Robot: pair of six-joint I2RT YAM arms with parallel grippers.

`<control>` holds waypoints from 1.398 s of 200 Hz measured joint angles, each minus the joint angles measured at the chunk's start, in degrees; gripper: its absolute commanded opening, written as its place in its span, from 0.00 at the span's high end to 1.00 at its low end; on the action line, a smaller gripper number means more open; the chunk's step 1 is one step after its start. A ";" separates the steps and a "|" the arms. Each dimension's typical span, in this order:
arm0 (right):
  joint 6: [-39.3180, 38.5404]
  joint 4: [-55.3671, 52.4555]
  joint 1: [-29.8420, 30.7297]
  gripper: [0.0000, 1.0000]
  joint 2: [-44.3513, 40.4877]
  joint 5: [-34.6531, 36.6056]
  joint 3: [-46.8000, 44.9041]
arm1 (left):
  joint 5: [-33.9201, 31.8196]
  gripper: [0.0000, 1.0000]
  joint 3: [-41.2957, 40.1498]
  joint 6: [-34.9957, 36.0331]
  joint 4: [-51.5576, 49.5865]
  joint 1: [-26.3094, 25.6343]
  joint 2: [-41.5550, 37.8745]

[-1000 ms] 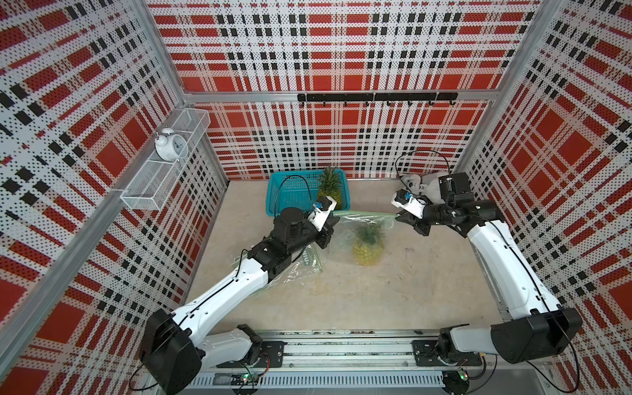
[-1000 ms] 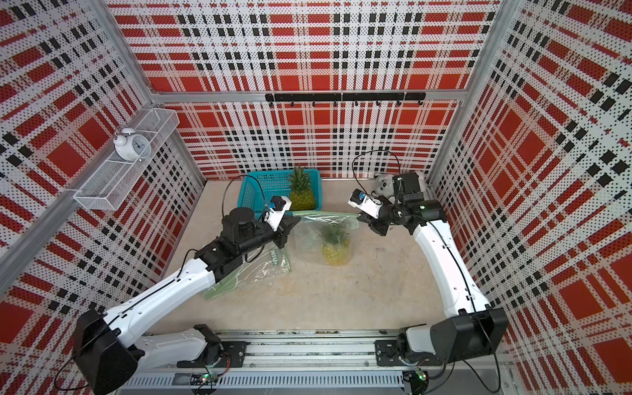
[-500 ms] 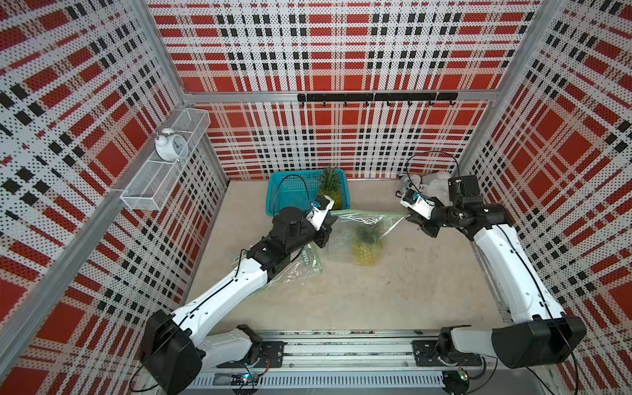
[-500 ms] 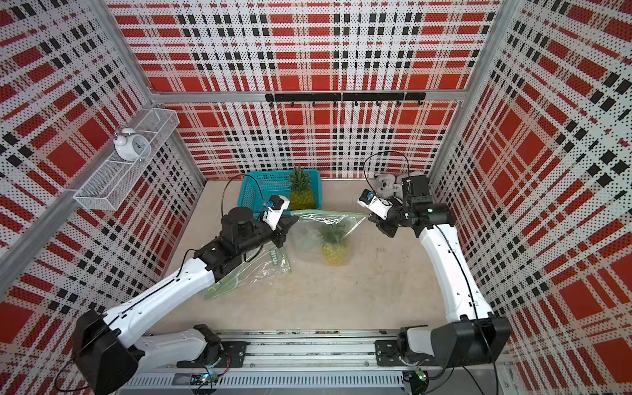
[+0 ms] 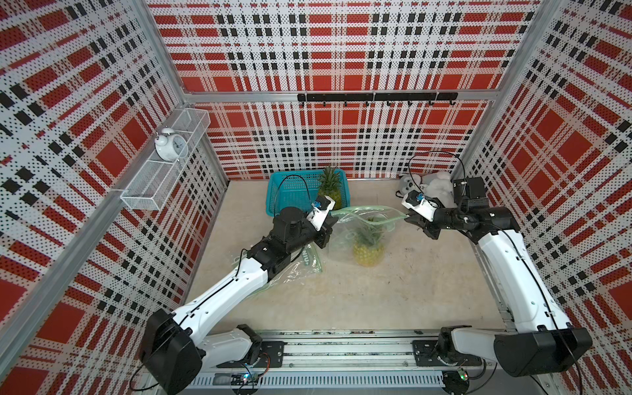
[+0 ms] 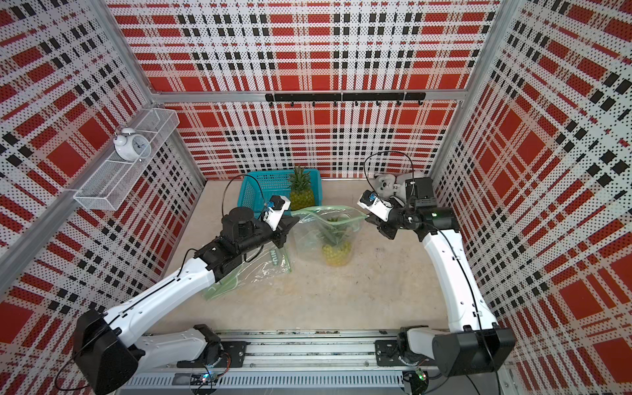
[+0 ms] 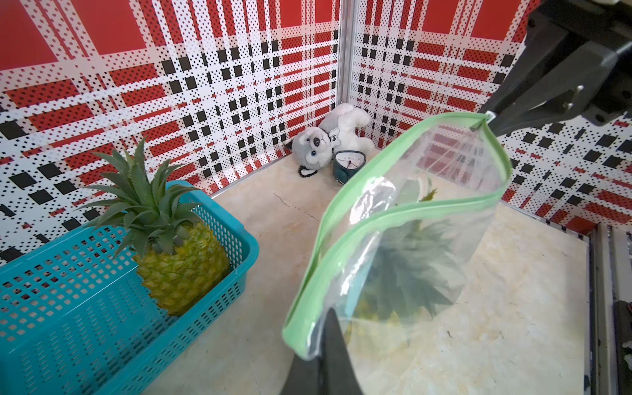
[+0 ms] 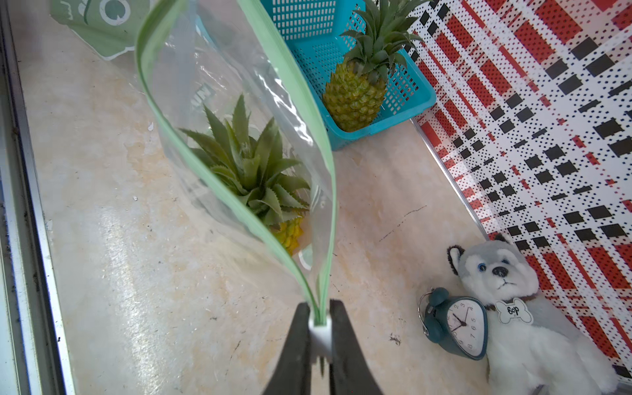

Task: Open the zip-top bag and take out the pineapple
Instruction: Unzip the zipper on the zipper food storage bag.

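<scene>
1. The clear zip-top bag with a green zipper strip [image 5: 355, 236] rests its bottom on the beige tabletop [image 5: 376, 290], its mouth held up between the two arms and parted into a long narrow opening.
2. The left gripper [image 5: 332, 224] is closed on the bag's green strip at one end; in the left wrist view its dark fingers [image 7: 333, 345] pinch the strip's end.
3. The right gripper [image 8: 319, 330] is closed on the white zipper slider [image 8: 319, 333] at the opposite end of the strip.
4. The yellow pineapple with a green leaf crown [image 8: 253, 174] is inside the bag, crown towards the opening, body at the bottom.
5. A second pineapple [image 6: 301, 191] stands in the turquoise plastic basket [image 6: 260, 191] by the back wall.
6. A flat, clear, green-printed bag [image 6: 253, 273] lies on the tabletop under the left arm.
7. A grey-and-white plush husky [image 8: 523, 307] lies in the far corner, with a dark teal alarm clock [image 8: 458, 325] against it.
</scene>
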 measured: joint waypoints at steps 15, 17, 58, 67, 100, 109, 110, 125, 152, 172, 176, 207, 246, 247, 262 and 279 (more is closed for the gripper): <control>0.00 0.24 1.20 0.99 0.11 0.00 0.02 | 0.13 1.00 0.24 0.13 0.52 -1.11 0.98; 0.00 0.26 1.40 0.99 0.13 0.00 0.04 | 0.17 1.00 0.31 0.15 0.61 -1.29 1.18; 0.00 0.26 3.43 0.99 0.92 0.09 0.04 | 0.24 1.00 1.44 0.61 1.14 -3.63 4.81; 0.00 0.26 3.65 0.99 1.14 0.15 0.04 | 0.22 1.00 1.70 0.72 1.27 -3.85 5.46; 0.04 0.70 4.20 0.99 1.57 1.07 -0.26 | -0.48 1.00 2.12 0.79 1.31 -4.20 7.21; 0.07 0.90 4.39 0.99 1.66 1.40 -0.61 | -1.05 1.00 2.16 0.79 1.31 -4.22 7.61; 0.07 0.92 4.42 0.99 1.66 1.42 -0.63 | -1.07 1.00 2.16 0.79 1.31 -4.24 7.63; 0.22 1.36 4.79 0.99 2.08 1.79 -1.33 | -1.79 1.00 2.16 0.83 1.25 -4.28 8.31; 0.55 2.16 5.16 0.99 2.32 2.49 -4.44 | -3.21 1.00 2.16 1.25 1.22 -4.83 9.31; 1.14 2.99 5.18 0.99 2.29 2.97 -7.54 | -4.35 1.00 2.16 1.62 1.20 -5.49 9.94; 1.22 3.21 5.18 0.99 2.29 3.04 -8.24 | -4.48 1.00 2.16 1.66 1.20 -5.60 10.10; 2.16 5.49 5.20 0.99 1.62 3.58 -13.03 | -5.88 1.00 2.01 2.03 0.87 -6.21 10.62; 3.72 8.61 5.20 1.00 -0.85 3.82 -17.07 | -7.43 1.00 0.63 2.32 0.85 -6.64 10.75; 3.74 8.66 5.20 1.00 -0.87 3.82 -17.11 | -7.48 1.00 0.61 2.29 0.85 -6.64 10.78; 4.33 9.64 5.20 1.00 -1.05 3.91 -17.68 | -8.33 1.00 0.07 2.47 0.87 -6.93 11.02; 4.74 10.40 5.22 0.99 -1.09 3.91 -17.81 | -9.14 1.00 -0.39 2.78 0.87 -7.28 11.37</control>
